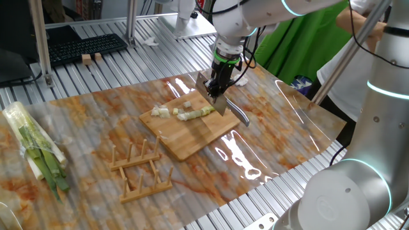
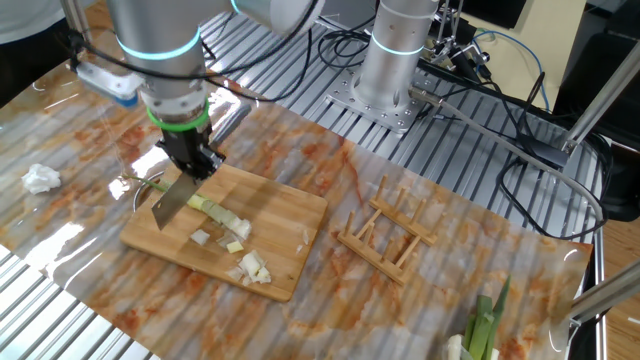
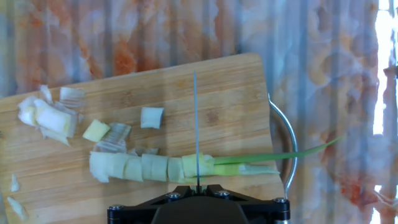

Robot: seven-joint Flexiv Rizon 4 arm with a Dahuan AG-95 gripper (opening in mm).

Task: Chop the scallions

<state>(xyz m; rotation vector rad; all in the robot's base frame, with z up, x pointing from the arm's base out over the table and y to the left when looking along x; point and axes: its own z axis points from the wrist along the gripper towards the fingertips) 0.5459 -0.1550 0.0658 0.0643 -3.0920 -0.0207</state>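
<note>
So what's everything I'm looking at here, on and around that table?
Scallion stalk: one, white to light green, lying on the board under the blade.
Cut chunks: several, pale white-green, scattered on the board.
Cutting board: one, wooden, mid-table.
Knife: one, silver blade, held by the gripper over the stalk.
Wooden rack: one, light wood, beside the board.
Wrapped bundle: one, green-and-white stalks in clear plastic, at the table's edge.
Keyboard: one, black, behind the table.
Crumpled paper: one, white, near the table's edge.
Gripper: one, black, clamping the knife.
</note>
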